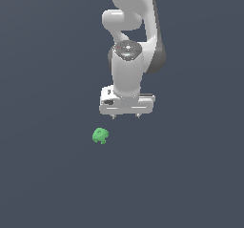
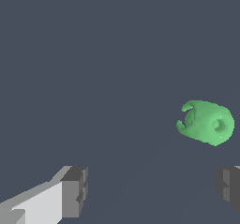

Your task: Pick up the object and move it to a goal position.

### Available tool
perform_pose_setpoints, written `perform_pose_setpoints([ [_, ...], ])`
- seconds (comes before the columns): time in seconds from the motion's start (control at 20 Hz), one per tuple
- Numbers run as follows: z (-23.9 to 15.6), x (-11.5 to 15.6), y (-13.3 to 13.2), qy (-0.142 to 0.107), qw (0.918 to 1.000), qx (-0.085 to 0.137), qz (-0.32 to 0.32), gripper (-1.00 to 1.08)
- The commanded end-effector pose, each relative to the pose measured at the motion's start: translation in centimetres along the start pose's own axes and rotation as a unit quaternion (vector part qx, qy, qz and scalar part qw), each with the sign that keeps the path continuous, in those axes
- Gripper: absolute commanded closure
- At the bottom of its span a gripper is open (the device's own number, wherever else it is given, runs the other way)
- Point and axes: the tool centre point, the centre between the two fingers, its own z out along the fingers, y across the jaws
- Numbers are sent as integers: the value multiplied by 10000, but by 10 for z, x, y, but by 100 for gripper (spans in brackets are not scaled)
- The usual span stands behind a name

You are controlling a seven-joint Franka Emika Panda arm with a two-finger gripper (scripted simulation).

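Observation:
The object (image 1: 100,135) is a small bright green lumpy blob lying on the dark grey floor, alone and untouched. My white gripper (image 1: 126,116) hangs above the floor, a little toward the exterior view's right of the blob and farther back. Its two short fingertips (image 1: 114,117) point down and stand wide apart with nothing between them. In the wrist view the object (image 2: 206,122) lies ahead of the gripper (image 2: 152,188), nearer the one dark pad (image 2: 228,186) than the other, outside the gap between the open jaws.
The white arm (image 1: 131,26) rises behind the gripper toward the top of the exterior view. A plain dark grey floor (image 1: 47,174) surrounds the blob on all sides.

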Motion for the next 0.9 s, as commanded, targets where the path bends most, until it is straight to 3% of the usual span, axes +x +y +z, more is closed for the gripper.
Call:
perform_pose_setpoints([
  [0.0,0,0,0,0,10000,0,0,-92],
  [0.5,-25,9,-7,142,9998,22,123,-92],
  [0.85,-16,11,4,114,9996,23,241,-92],
])
